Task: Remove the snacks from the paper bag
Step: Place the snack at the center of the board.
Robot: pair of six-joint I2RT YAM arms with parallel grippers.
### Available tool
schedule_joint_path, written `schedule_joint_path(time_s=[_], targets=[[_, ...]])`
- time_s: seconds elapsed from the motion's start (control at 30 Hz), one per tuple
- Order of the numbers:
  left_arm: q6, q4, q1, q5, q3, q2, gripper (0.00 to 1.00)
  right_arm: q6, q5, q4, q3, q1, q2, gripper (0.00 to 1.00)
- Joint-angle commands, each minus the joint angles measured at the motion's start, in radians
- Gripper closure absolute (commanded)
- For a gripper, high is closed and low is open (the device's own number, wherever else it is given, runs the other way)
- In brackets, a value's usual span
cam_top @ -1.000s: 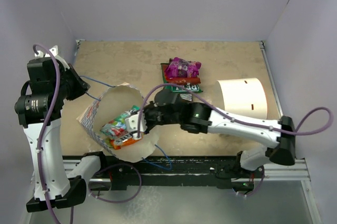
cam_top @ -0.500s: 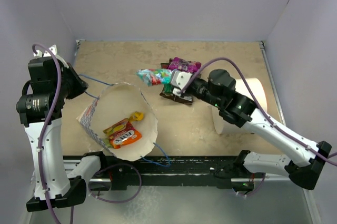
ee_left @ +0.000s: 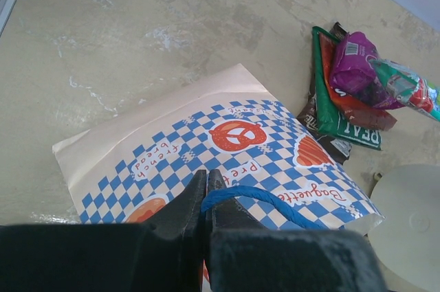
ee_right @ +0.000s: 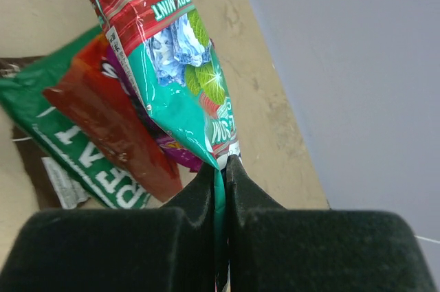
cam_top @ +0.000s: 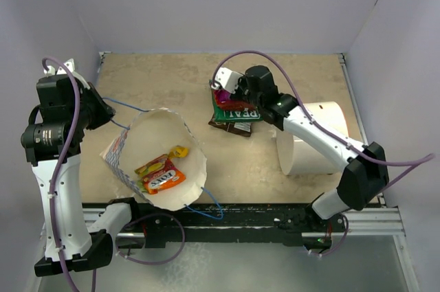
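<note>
The paper bag (cam_top: 124, 148), white with blue checks, lies with its mouth open toward the camera. Orange and yellow snack packets (cam_top: 159, 175) lie inside. My left gripper (cam_top: 104, 110) is shut on the bag's blue string handle (ee_left: 261, 199), seen over the checked side (ee_left: 227, 148) in the left wrist view. My right gripper (cam_top: 223, 89) is shut on a teal packet (ee_right: 172, 65) and holds it just above a pile of snacks (cam_top: 237, 112) at the back. The pile holds a green packet (ee_right: 62, 134), a dark red one (ee_right: 117, 134) and a magenta one (ee_left: 354, 65).
A plain white cylinder (cam_top: 316, 137) lies on its side to the right of the pile, partly under my right arm. Walls close the table on the left, back and right. The metal rail (cam_top: 275, 220) runs along the near edge.
My right gripper has lifted the teal packet out of the bag and carried it back and right to above the pile. The left arm and bag have not moved.
</note>
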Motion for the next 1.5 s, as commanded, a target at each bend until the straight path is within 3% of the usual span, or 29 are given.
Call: schedule_joint_path(time_s=[0.0,0.13,0.6,1.2,1.33,1.47], targets=[[0.002,0.031,-0.001,0.012,0.006,0.000,1.00,-0.092,0.082,0.134,0.045,-0.018,0.027,1.00],[0.005,0.029,-0.001,0.010,0.017,0.009,1.00,-0.101,0.066,0.165,0.034,-0.029,0.053,1.00],[-0.001,0.045,-0.003,0.036,0.016,0.037,1.00,-0.237,0.026,0.515,-0.191,-0.044,0.091,1.00],[0.003,0.046,-0.004,0.021,0.001,0.033,1.00,-0.223,-0.025,0.416,-0.336,-0.045,0.034,0.99],[0.002,0.051,-0.005,0.027,-0.003,0.035,1.00,-0.230,-0.041,0.378,-0.326,-0.044,0.034,0.93],[0.002,0.050,-0.006,0.026,-0.005,0.033,1.00,-0.222,-0.072,0.338,-0.324,-0.043,0.027,0.75]])
